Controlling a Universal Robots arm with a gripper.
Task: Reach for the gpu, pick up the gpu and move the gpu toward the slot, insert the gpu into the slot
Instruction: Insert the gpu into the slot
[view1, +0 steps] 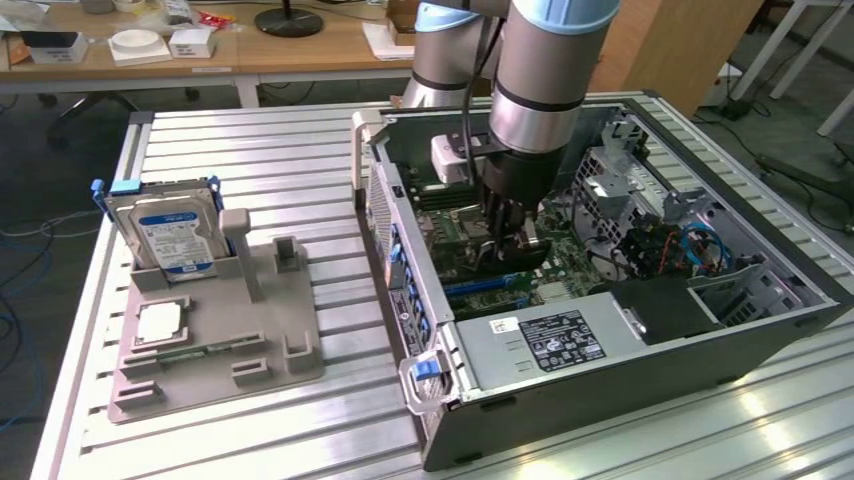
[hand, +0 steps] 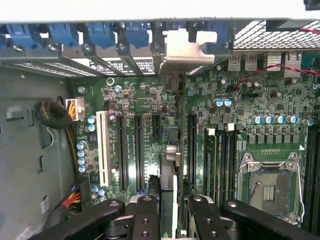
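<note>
The gpu (hand: 171, 150) appears edge-on in the wrist view as a thin dark card standing upright over the green motherboard (hand: 240, 95). Its metal bracket (hand: 187, 50) is against the case's rear openings. My gripper (hand: 172, 202) is shut on the card's top edge, one black finger (hand: 146, 215) on each side. In the exterior view the gripper (view1: 514, 238) reaches down inside the open computer case (view1: 441, 330), with the dark gpu (view1: 523, 262) low at its tips. The slot lies under the card, hidden, so I cannot tell whether the card's edge is seated.
Long black connectors (hand: 122, 150) and a white one (hand: 103, 147) run beside the card. The square metal processor socket (hand: 272, 182) is nearby. A power supply (view1: 561, 340) fills the case's near end. Outside it, a grey fixture (view1: 220, 340) holds a hard drive (view1: 167, 235) and a processor chip (view1: 160, 322).
</note>
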